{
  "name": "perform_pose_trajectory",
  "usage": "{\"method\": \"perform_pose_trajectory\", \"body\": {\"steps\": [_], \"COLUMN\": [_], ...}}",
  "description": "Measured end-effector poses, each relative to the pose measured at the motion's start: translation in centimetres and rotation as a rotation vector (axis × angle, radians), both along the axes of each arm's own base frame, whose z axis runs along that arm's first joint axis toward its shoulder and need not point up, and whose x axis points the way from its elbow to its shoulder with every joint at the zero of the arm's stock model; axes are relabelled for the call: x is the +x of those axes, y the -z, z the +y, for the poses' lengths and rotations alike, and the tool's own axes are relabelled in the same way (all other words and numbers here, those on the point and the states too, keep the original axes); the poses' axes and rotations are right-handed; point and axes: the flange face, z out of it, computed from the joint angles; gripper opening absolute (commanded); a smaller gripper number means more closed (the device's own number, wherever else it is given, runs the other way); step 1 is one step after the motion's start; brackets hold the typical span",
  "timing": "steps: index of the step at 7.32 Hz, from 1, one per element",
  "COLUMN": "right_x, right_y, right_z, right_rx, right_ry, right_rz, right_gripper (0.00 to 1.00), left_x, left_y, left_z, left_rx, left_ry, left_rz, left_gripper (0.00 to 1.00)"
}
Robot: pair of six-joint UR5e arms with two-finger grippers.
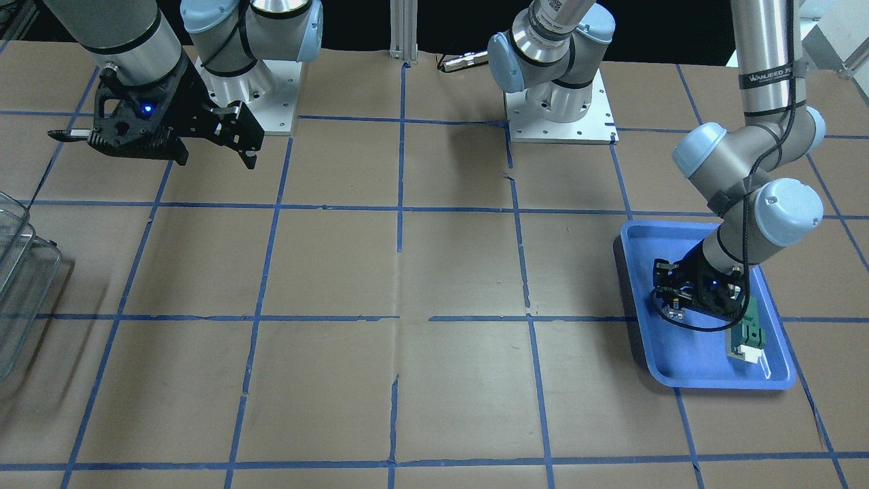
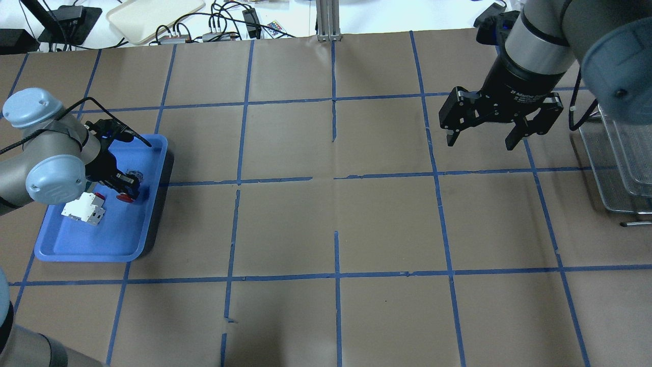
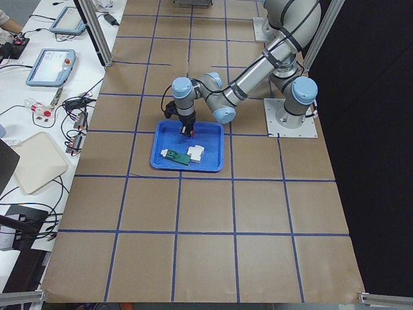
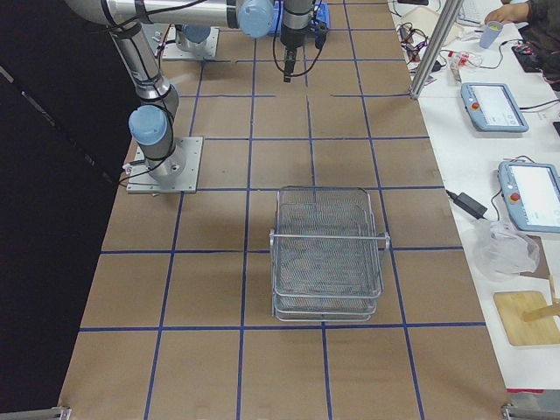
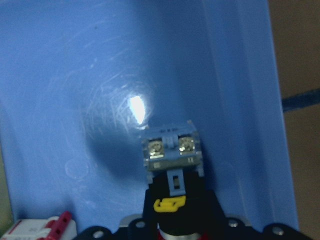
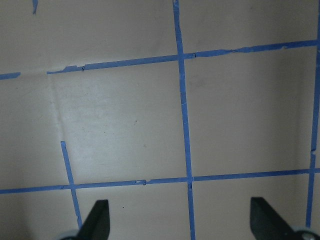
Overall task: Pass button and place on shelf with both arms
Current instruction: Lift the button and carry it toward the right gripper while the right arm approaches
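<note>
The left gripper [image 2: 127,191] has its jaws seemingly pinched on the button [image 5: 171,155] at its collar, low in the blue tray [image 2: 102,251]. The button's long axis points to 12 o'clock in the wrist view. Overhead, the right gripper [image 2: 481,142], jaws spread, hovers at 3 o'clock, well apart, near the shelf [image 2: 606,188].

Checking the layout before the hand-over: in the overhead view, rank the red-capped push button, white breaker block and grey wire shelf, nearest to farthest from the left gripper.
From the left gripper:
1. Red-capped push button, at its fingertips, in the blue tray.
2. White breaker block, nearby in that tray.
3. Grey wire shelf, far at the view's right edge.
</note>
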Motion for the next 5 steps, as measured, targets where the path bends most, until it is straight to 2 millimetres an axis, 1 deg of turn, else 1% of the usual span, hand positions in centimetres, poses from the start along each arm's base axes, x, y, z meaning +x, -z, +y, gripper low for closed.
{"method": "perform_pose_trajectory", "body": {"steps": [1, 2, 3, 5], "right_x": [-0.2, -0.6, -1.1, -2.1], "right_y": [-0.1, -0.1, 0.0, -0.1], "right_z": [-0.2, -0.6, -0.9, -1.5], "right_rx": [-0.002, 0.001, 0.014, 0.066], "right_ry": [0.01, 0.052, 0.132, 0.381], "right_rz": [-0.004, -0.009, -0.035, -0.174], "right_gripper": [1.0, 1.0, 1.0, 1.0], "left_x": [-2.0, -6.0, -10.9, -21.7], "left_y": [-1.6, -3.3, -5.1, -8.9], "left_z": [-0.6, -1.1, -1.6, -2.7], "left_rx": [-0.018, -0.035, -0.057, -0.113], "left_ry": [0.135, 0.28, 0.406, 0.614], "left_rz": [-0.003, -0.01, -0.018, -0.005], "left_gripper": [0.0, 0.0, 0.0, 0.0]}}
